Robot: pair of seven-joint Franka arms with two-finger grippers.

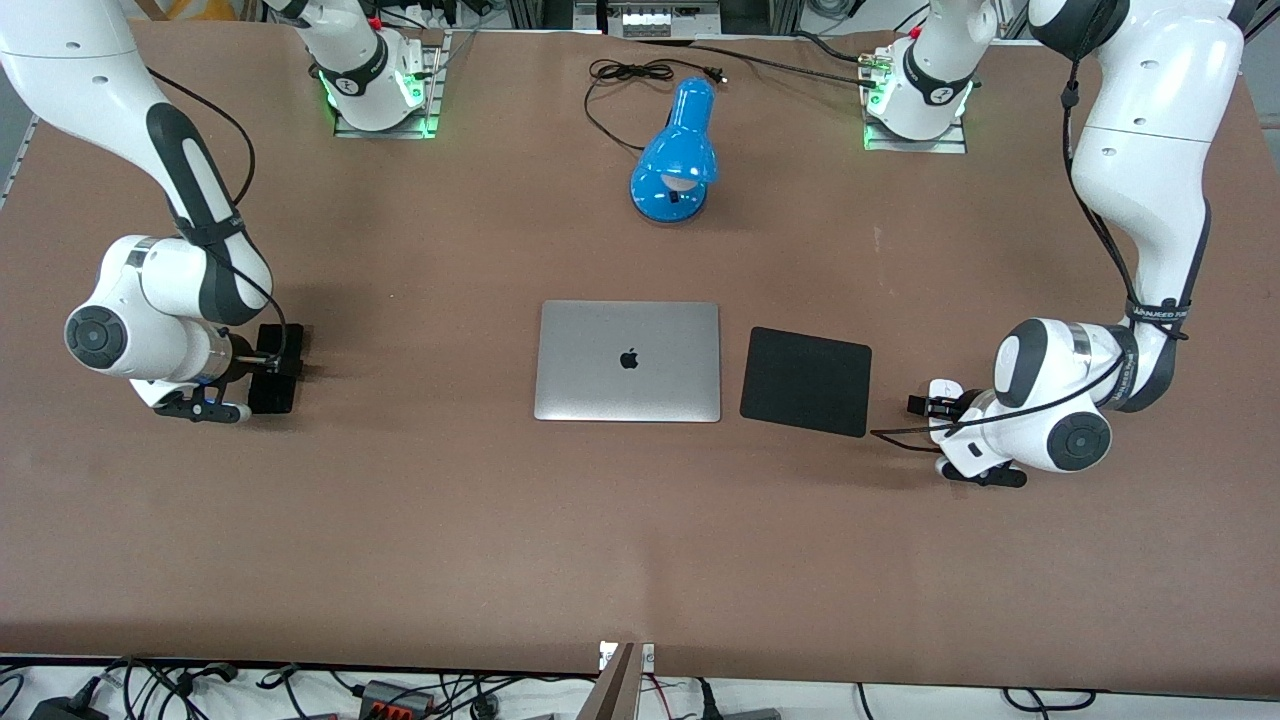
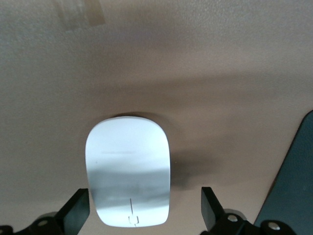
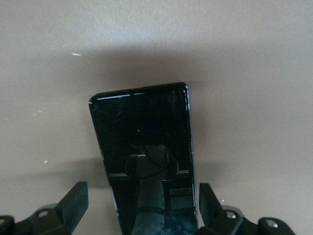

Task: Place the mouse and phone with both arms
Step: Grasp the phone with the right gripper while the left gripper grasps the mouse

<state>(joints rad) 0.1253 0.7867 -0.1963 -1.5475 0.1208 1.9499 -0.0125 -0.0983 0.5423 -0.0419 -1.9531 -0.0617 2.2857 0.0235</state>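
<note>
The white oval mouse (image 2: 128, 169) lies on the brown table toward the left arm's end, beside the black mouse pad (image 1: 806, 380). My left gripper (image 2: 144, 208) is low over it and open, one finger on each side with a gap between each finger and the mouse. In the front view that gripper (image 1: 928, 405) covers most of the mouse. The black phone (image 3: 146, 147) lies flat toward the right arm's end of the table (image 1: 272, 398). My right gripper (image 3: 142, 203) straddles it, open, its fingers (image 3: 73, 203) clear of the phone's edges.
A closed silver laptop (image 1: 628, 360) sits mid-table with the mouse pad beside it toward the left arm's end. A blue desk lamp (image 1: 675, 155) and its black cable (image 1: 640, 75) lie near the robots' bases.
</note>
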